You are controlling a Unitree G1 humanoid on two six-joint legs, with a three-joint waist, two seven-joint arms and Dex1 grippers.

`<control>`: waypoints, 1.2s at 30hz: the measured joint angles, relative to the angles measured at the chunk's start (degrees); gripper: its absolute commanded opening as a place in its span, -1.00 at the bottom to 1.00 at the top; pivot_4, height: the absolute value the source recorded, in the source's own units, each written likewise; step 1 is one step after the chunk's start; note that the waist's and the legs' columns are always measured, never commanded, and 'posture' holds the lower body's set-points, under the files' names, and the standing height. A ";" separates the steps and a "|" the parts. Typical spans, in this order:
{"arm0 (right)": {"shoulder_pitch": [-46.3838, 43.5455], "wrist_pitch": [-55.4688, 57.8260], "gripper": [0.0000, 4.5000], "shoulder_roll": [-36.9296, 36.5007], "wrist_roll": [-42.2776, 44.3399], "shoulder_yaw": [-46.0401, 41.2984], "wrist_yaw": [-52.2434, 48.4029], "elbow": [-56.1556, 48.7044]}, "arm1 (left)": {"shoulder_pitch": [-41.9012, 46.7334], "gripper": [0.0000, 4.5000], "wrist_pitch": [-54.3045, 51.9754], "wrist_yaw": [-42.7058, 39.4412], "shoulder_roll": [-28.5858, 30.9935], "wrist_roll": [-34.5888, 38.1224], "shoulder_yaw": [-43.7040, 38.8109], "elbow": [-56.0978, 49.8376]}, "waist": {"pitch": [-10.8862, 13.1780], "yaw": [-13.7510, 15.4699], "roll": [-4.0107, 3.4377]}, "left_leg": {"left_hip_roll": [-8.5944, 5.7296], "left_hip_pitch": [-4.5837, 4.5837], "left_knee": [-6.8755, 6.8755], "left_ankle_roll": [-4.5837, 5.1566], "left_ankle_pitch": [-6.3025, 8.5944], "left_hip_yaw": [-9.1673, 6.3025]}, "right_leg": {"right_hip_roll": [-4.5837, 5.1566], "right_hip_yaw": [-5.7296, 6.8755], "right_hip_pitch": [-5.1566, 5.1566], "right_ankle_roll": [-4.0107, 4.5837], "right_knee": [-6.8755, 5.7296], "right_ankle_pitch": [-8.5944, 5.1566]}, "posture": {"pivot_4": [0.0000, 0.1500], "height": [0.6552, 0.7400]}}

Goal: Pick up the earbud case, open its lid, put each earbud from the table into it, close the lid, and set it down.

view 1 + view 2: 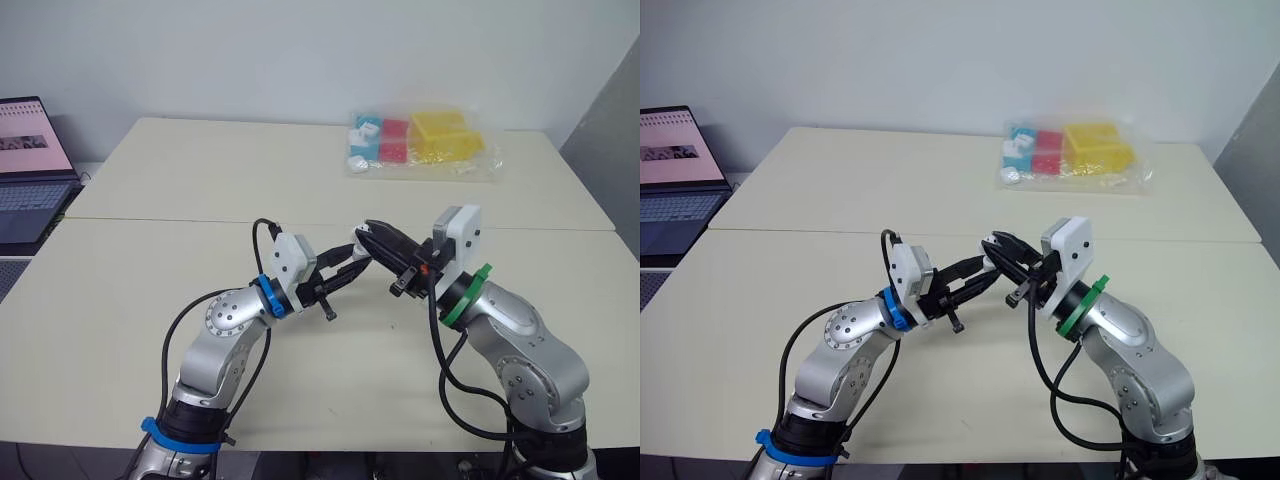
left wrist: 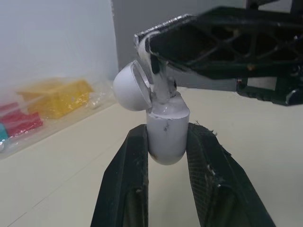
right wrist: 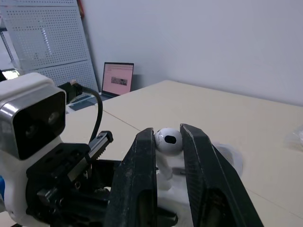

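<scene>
A pale beige desk (image 1: 150, 200) meets a white wall (image 1: 300, 50), with a laptop (image 1: 30, 170) left and a bag (image 1: 425, 145) at the far side. Above the desk, the left pincer (image 2: 167, 135) clamps the rounded white case (image 2: 168, 118), lid (image 2: 132, 87) open. The right pincer (image 3: 168, 132) pinches a white earbud (image 3: 167, 140) at its mouth.

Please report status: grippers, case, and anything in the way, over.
Left gripper shut on case, lid open. Right gripper shut on earbud, stem at case mouth. Plastic bag far behind, not in the way.

Earbud (image 3: 168, 139) atop earbud case (image 2: 166, 127) above table (image 1: 150, 200) centre, laptop (image 1: 30, 170) left, bag (image 1: 425, 142) behind
</scene>
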State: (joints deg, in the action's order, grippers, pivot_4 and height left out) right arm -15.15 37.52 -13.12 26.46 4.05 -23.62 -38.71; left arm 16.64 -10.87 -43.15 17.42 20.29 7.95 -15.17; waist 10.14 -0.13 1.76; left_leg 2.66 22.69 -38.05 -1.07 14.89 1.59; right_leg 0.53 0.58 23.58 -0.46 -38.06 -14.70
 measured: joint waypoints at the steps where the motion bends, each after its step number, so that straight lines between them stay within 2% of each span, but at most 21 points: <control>1: 0.19 -0.34 -0.83 0.00 -0.12 0.14 0.02 0.19 | 0.17 -0.66 -0.03 0.01 0.00 0.02 -0.02 0.00 | 0.00 0.00 0.00 | 0.00 0.00 0.00 0.00 0.00 0.01 | 0.00 -0.01 0.00 0.00 0.00 0.00 | 1.00 1.00; 28: 3.55 -6.47 -0.83 0.45 -1.38 2.82 1.31 2.70 | 0.29 -0.66 -2.94 0.06 -0.94 1.09 -0.30 0.01 | 0.00 0.00 0.00 | 0.01 0.00 0.00 0.00 0.00 0.02 | -0.01 -0.02 0.00 -0.07 0.01 -0.04 | 1.00 1.00; 36: 4.60 -6.93 0.44 -0.14 -1.09 4.10 1.00 2.40 | 0.58 -0.66 -3.59 1.51 -0.84 1.10 -1.69 0.01 | 0.00 0.00 0.00 | 0.02 0.00 0.00 0.00 0.00 0.01 | -0.01 -0.02 0.00 -0.20 0.01 -0.12 | 1.00 1.00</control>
State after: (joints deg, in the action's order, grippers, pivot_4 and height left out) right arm -10.56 30.59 -13.26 25.37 8.15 -22.62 -36.31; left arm 17.21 -14.45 -41.64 16.58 21.39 6.26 -15.15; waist 10.14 -0.13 1.76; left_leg 2.68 22.69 -38.04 -1.07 14.89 1.60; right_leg 0.52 0.56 23.59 -0.66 -38.05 -14.82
